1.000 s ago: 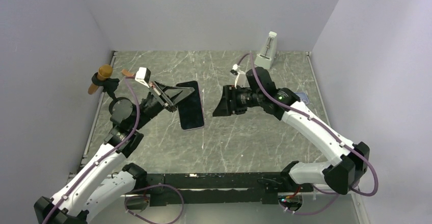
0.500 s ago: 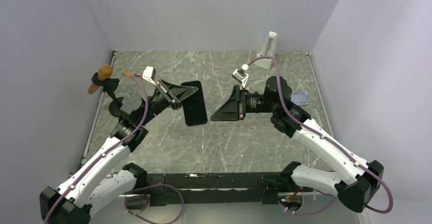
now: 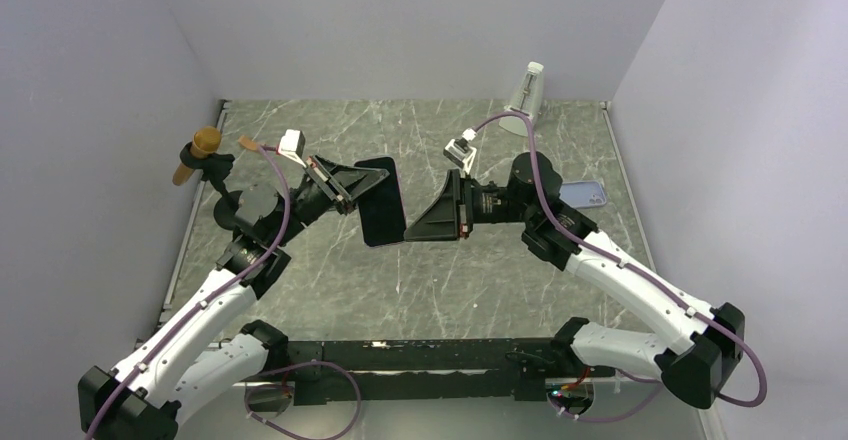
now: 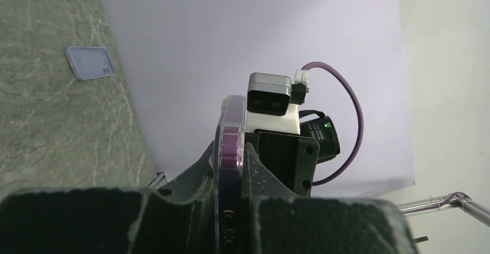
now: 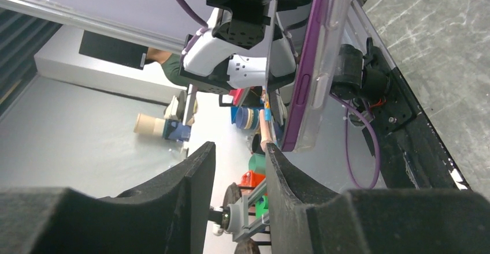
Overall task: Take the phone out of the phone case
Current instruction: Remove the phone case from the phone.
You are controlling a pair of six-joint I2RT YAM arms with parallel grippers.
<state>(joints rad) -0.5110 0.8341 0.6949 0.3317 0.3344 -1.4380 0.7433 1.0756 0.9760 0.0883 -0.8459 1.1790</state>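
Note:
My left gripper (image 3: 350,188) is shut on the phone (image 3: 380,205) and holds it tilted above the table, dark screen up. In the left wrist view the phone (image 4: 231,121) stands edge-on between the jaws (image 4: 231,150), with a purple side and a clear rim. My right gripper (image 3: 412,230) is open, its tips at the phone's lower right corner. In the right wrist view the phone (image 5: 309,63) lies just beyond the right finger (image 5: 277,167), not between the jaws (image 5: 240,150). The pale lavender phone case (image 3: 585,195) lies flat on the table at the right, also in the left wrist view (image 4: 89,62).
A brown-topped object on a black stand (image 3: 200,150) sits at the left wall. A white upright device (image 3: 527,95) stands at the back. White walls close in the green marble table (image 3: 480,280) on three sides.
My right gripper has risen and turned beside the phone, and its tips now reach the phone's corner. My left gripper lowered the phone slightly and now holds still.

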